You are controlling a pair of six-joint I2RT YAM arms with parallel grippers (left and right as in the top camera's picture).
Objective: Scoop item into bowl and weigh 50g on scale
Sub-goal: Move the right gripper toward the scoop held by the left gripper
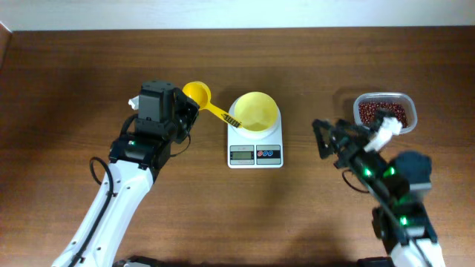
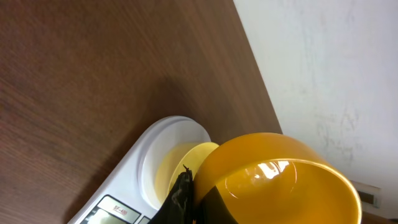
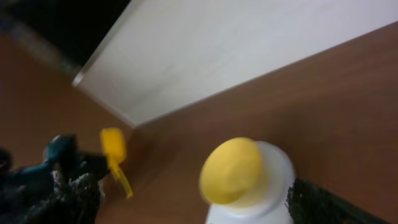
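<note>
Nearest on the table [image 1: 74, 74] is the front panel of the scale [image 1: 255, 144]. It has a small grey display [image 1: 241, 154] and, beside it, a field of coloured buttons [image 1: 269, 154]. In the left wrist view there is small print next to the display, and it seems to read SF-400. The scale is flat, white and has rounded corners.

The right gripper [image 1: 320, 139] is to the right of the scale and apart from it. Its jaws stand wide open, hold nothing and point towards the scale.

The bowl [image 1: 254, 113] sits on the scale's platform. It is round and pale yellow, and about as wide as the scale.

The left gripper [image 1: 189, 111] is closed. The cup of a yellow scoop [image 1: 197, 94] is just at its fingertips, and the striped end of the scoop's handle reaches the bowl's left rim. I cannot tell if the fingers really pinch the scoop.

Farthest to the right, the beans [image 1: 371, 110] are a loose heap of tiny dark red-brown grains. They lie in a clear tub [image 1: 410, 100] just behind the right wrist, well apart from the left gripper.
</note>
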